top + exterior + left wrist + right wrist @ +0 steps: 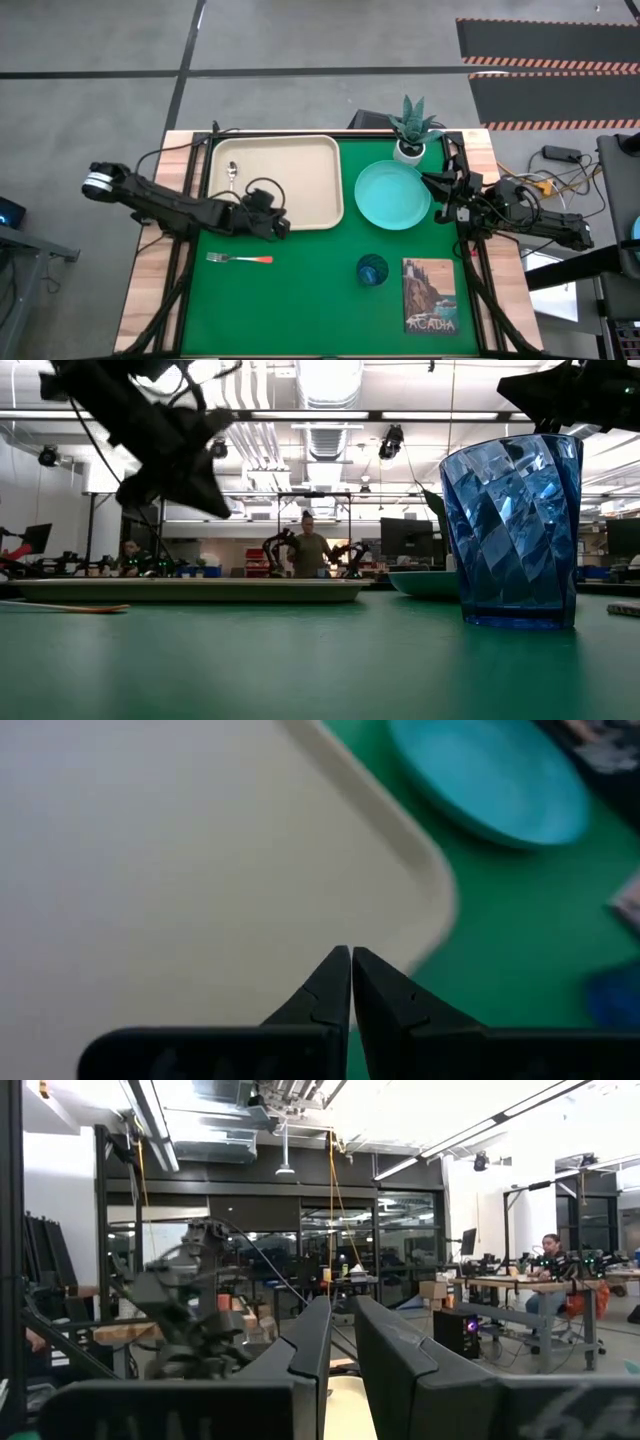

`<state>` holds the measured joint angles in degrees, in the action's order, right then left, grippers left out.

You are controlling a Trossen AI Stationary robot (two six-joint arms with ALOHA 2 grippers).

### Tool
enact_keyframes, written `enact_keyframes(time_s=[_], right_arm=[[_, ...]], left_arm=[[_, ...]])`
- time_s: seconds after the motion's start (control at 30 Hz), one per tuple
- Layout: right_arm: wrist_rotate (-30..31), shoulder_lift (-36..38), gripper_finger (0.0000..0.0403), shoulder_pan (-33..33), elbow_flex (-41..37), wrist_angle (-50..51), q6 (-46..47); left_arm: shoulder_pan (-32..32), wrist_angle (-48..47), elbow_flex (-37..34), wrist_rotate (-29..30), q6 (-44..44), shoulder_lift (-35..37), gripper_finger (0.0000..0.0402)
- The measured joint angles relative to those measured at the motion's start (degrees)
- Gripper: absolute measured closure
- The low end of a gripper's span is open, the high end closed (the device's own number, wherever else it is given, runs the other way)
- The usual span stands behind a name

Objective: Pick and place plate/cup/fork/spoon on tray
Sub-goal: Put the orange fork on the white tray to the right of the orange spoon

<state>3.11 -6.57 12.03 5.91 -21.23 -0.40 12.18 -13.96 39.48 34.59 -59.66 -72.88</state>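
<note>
The beige tray (285,185) lies at the table's far left, and the spoon (232,176) lies in it near its far left corner. The fork (240,258) lies on the green mat near the tray. The turquoise plate (393,194) lies to the right of the tray. The blue cup (372,270) stands upright on the near side of the plate. My left gripper (287,229) is shut and empty, raised over the tray's near right part (200,870). My right gripper (430,182) hangs by the plate's right rim, its fingers a narrow gap apart, and holds nothing.
A white pot with a green plant (411,133) stands on the far side of the plate. The picture card reading "Acadia" (430,295) lies to the right of the cup. People and other arms show in the room behind (308,550).
</note>
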Motion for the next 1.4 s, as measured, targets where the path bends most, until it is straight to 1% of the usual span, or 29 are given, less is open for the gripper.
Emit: enact_keyframes(time_s=[0.23, 0.3, 0.47, 0.53, 0.63, 0.73, 0.83, 0.93, 1.0, 1.07, 1.17, 1.33, 1.4], right_arm=[[0.0, 0.0, 0.036, 0.0, 0.0, 0.0, 0.5], [0.0, 0.0, 0.036, 0.0, 0.0, 0.0, 0.5], [0.0, 0.0, 0.036, 0.0, 0.0, 0.0, 0.5], [0.0, 0.0, 0.036, 0.0, 0.0, 0.0, 0.5], [0.0, 0.0, 0.036, 0.0, 0.0, 0.0, 0.5], [0.0, 0.0, 0.036, 0.0, 0.0, 0.0, 0.5], [0.0, 0.0, 0.036, 0.0, 0.0, 0.0, 0.4], [0.0, 0.0, 0.036, 0.0, 0.0, 0.0, 0.4], [0.0, 0.0, 0.036, 0.0, 0.0, 0.0, 0.4], [0.0, 0.0, 0.036, 0.0, 0.0, 0.0, 0.6], [0.0, 0.0, 0.036, 0.0, 0.0, 0.0, 0.9], [0.0, 0.0, 0.036, 0.0, 0.0, 0.3, 1.0], [0.0, 0.0, 0.036, 0.0, 0.0, 0.6, 1.1]], left_arm=[[4.9, 0.0, 7.3, -0.7, -0.1, -5.4, 0.0401], [5.4, -0.1, 9.7, -3.7, -0.1, -7.0, 0.0401], [5.8, -1.5, 16.1, -15.3, 0.3, -10.9, 0.0401], [6.0, -5.4, 19.1, -19.4, 0.4, -12.5, 0.0401], [6.4, -17.0, 23.7, -26.7, 1.0, -14.7, 0.0401], [6.9, -30.5, 26.7, -33.0, 7.5, -16.1, 0.0401], [7.3, -39.4, 26.9, -35.4, 17.2, -16.4, 0.0401], [7.4, -46.9, 26.5, -35.5, 26.1, -16.4, 0.0401], [7.4, -51.0, 26.4, -35.4, 31.7, -16.3, 0.0401], [7.4, -52.7, 25.6, -35.4, 35.2, -16.3, 0.0401], [7.4, -52.7, 23.6, -35.4, 38.1, -16.0, 0.0401], [7.4, -52.4, 18.4, -35.4, 37.5, -15.9, 0.0401], [7.4, -52.0, 16.5, -35.5, 35.6, -15.9, 0.0401]])
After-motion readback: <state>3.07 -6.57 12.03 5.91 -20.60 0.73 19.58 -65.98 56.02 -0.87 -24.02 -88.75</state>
